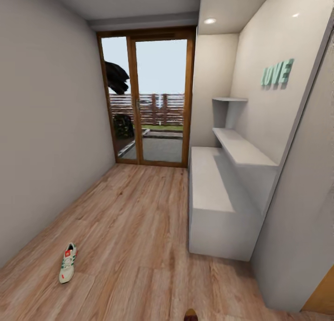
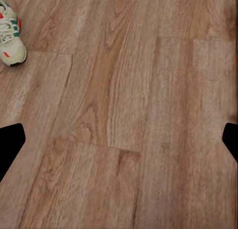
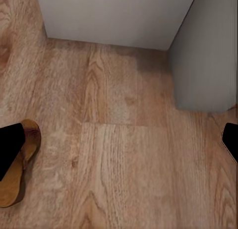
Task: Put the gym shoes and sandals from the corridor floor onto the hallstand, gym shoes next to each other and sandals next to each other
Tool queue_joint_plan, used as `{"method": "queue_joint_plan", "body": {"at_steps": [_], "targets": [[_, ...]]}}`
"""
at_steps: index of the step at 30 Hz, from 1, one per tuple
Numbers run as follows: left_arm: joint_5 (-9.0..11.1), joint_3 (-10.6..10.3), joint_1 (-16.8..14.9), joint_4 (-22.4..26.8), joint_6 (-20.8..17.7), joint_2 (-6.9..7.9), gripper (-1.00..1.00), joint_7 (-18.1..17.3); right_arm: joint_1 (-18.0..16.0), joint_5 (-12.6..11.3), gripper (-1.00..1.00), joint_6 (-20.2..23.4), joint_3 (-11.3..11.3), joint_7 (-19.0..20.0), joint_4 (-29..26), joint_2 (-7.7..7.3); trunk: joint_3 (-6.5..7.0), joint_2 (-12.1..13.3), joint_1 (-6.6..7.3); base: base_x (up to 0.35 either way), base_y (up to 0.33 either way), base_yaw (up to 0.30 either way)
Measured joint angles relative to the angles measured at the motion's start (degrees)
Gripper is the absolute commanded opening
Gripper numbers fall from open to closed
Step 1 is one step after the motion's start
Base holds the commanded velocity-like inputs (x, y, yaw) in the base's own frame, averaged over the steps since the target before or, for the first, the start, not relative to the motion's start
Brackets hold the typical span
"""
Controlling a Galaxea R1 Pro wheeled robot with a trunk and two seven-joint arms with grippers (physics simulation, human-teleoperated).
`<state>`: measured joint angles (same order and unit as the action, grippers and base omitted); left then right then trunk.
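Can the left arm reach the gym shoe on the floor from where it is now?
Probably yes, after moving closer. The gym shoe lies alone on the corridor floor with bare planks around it. In the left wrist view the shoe sits off at the picture's edge, so the left gripper, open, is not above it yet.

Mint-green raised letters "LOVE" (image 1: 277,72) on the pale right-hand wall (image 1: 260,103)
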<state>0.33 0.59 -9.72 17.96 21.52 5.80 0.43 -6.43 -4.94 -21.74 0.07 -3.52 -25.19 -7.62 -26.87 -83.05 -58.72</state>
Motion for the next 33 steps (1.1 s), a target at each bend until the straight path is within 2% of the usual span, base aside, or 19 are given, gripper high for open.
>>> {"method": "queue_joint_plan", "body": {"at_steps": [8,17,33], "targets": [[0.0,1.4,0.0,0.0,0.0,0.01,1.0,0.0,0.0,0.0,1.0,0.0,0.0,0.0,0.0,0.01,0.0,0.0,0.0,0.149,-0.266,0.0],[0.0,1.5,0.1,0.0,0.1,0.0,1.0,0.0,0.0,0.0,1.0,0.0,0.0,0.0,0.0,0.0,0.0,0.0,-0.01,0.082,-0.268,0.0],[0.0,1.5,0.1,0.0,0.2,0.0,1.0,0.0,0.0,-0.2,1.0,0.0,-0.1,0.1,-0.1,0.03,0.0,0.0,-0.01,0.003,-0.275,0.0]]}}
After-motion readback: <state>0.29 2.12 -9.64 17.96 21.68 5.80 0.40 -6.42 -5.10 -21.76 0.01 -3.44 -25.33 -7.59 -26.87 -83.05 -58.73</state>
